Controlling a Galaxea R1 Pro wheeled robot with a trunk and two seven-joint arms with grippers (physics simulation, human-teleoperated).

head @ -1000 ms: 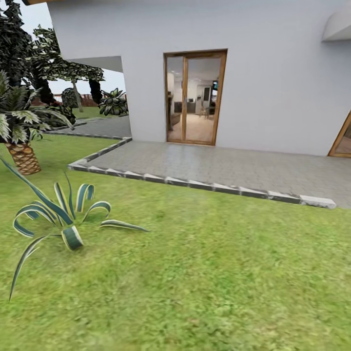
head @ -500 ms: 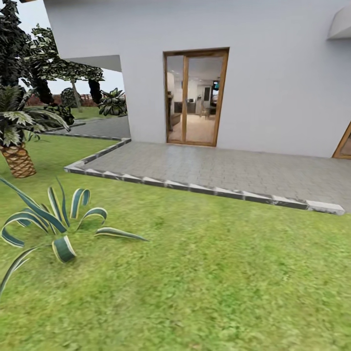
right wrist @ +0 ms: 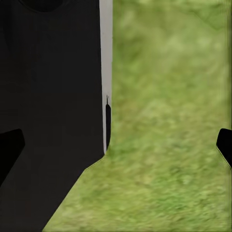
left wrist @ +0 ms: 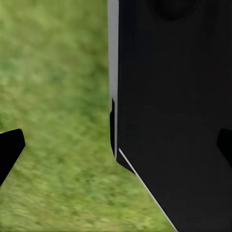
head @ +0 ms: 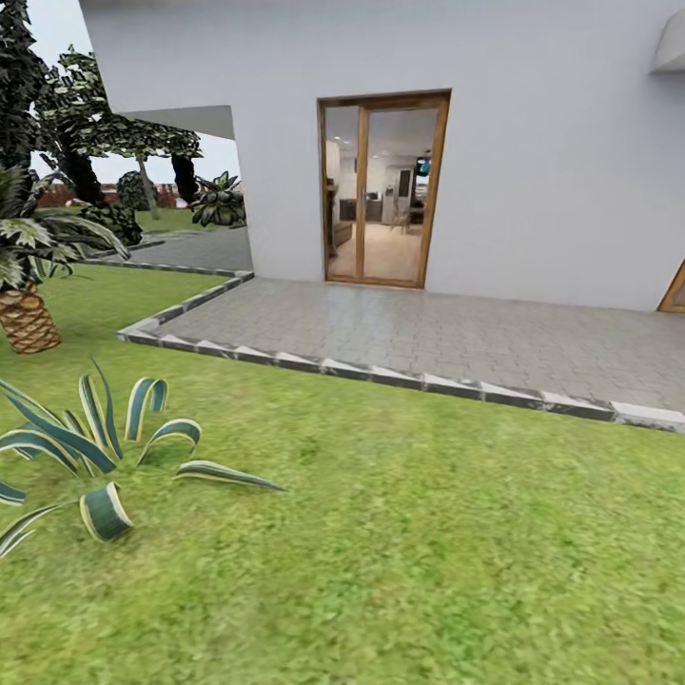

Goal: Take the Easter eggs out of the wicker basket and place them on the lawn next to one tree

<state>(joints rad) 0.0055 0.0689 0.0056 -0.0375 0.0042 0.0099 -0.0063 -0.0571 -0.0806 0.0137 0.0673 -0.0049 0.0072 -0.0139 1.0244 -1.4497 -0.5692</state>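
Note:
The lawn (head: 428, 533) of mottled green grass spreads across the near ground in the head view. The Easter eggs and the wicker basket are out of view. In the left wrist view my left gripper (left wrist: 116, 147) is open, its dark fingertips (left wrist: 9, 151) far apart over grass, with nothing between them. My right gripper (right wrist: 117, 145) is likewise open over grass, fingertips (right wrist: 225, 145) at the picture's edges. A black part of my own body stands in front of each wrist camera.
A grey paved patio (head: 457, 333) with a stone kerb (head: 381, 376) lies ahead before a white house (head: 533, 143) with a glass door (head: 381, 190). A striped agave (head: 105, 447) and a short palm (head: 27, 309) stand at the left, dark trees (head: 86, 124) behind them.
The whole head picture has shifted, so the camera has moved: agave and palm now sit closer to the left edge, and the kerb sits lower. Nothing in the scene itself moved.

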